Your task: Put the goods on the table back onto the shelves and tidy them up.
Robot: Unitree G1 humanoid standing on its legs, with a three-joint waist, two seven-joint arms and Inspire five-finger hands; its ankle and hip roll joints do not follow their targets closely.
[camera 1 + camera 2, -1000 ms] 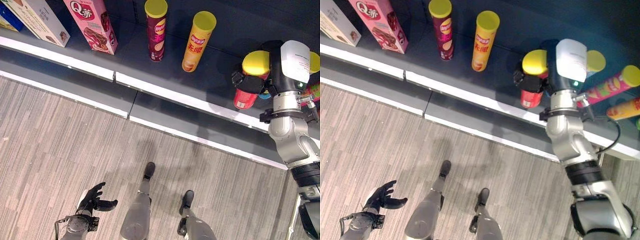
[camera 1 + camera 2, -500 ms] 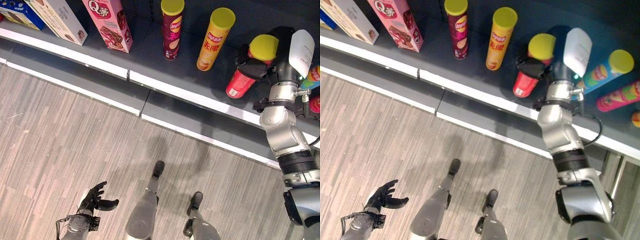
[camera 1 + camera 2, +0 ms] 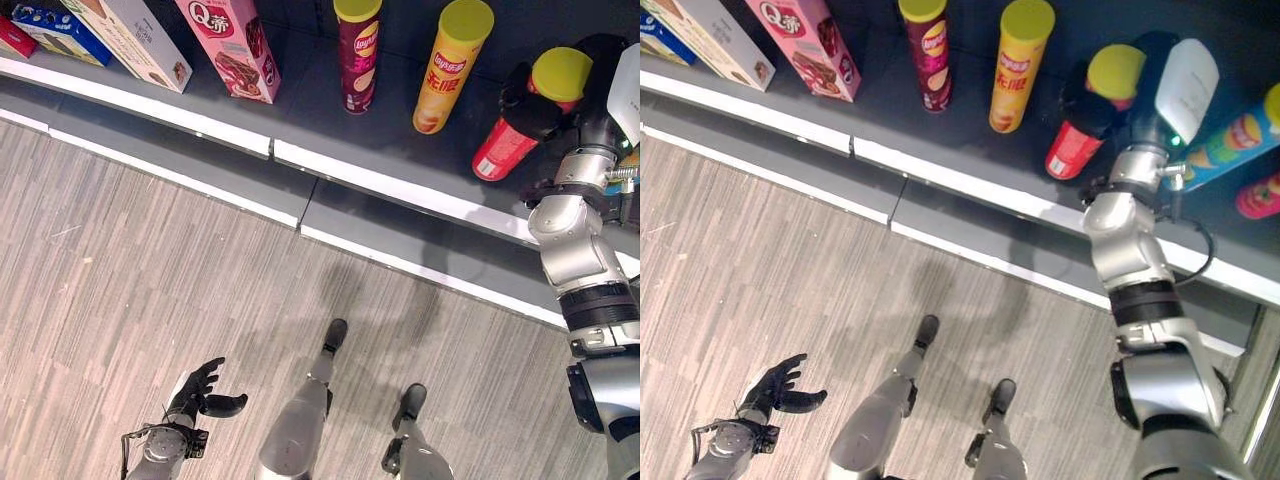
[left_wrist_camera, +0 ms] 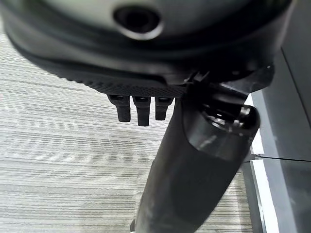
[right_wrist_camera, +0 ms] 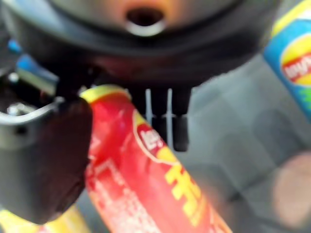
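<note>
— Right hand?
— Clenched round the red cylindrical chip can with a yellow lid, fingers and thumb wrapped about its upper body. Can tilted, its base on or just above the dark grey shelf; hard to tell which.
— Neighbours on that shelf?
— Just left, upright: yellow chip can with a yellow lid, then maroon chip can with a yellow lid. Further left, a pink carton with a chocolate picture, a cream carton and a blue box. Right of the held can, a blue chip can standing upright and a pink one nearer the edge.
— Left hand?
— Low at near left over the grey wood-pattern floor, released, fingers loosely spread, holding nothing.
</note>
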